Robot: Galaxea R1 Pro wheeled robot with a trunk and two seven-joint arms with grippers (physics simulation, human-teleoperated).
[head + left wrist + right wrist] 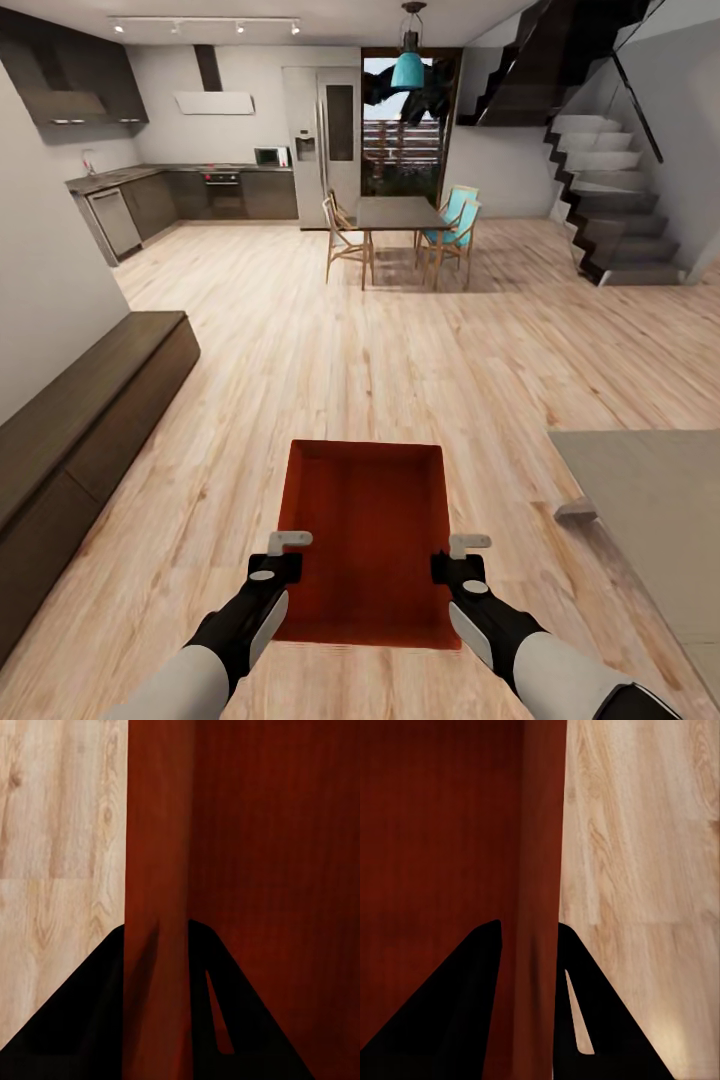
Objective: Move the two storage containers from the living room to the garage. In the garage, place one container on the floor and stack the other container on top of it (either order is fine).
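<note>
The storage container [368, 535], an orange-red open tray, is held between our two arms above the light wood floor [400, 350] of an open room, with a dark low cabinet [80, 420] at the left and a pale table [650, 520] at the right. Far ahead we see a dining table [398, 212] with chairs, a kitchen and a staircase [610, 190]. Our left gripper [157, 997] pinches the tray's left wall between its jaws, and our right gripper [531, 997] pinches the right wall in the same way.
</note>
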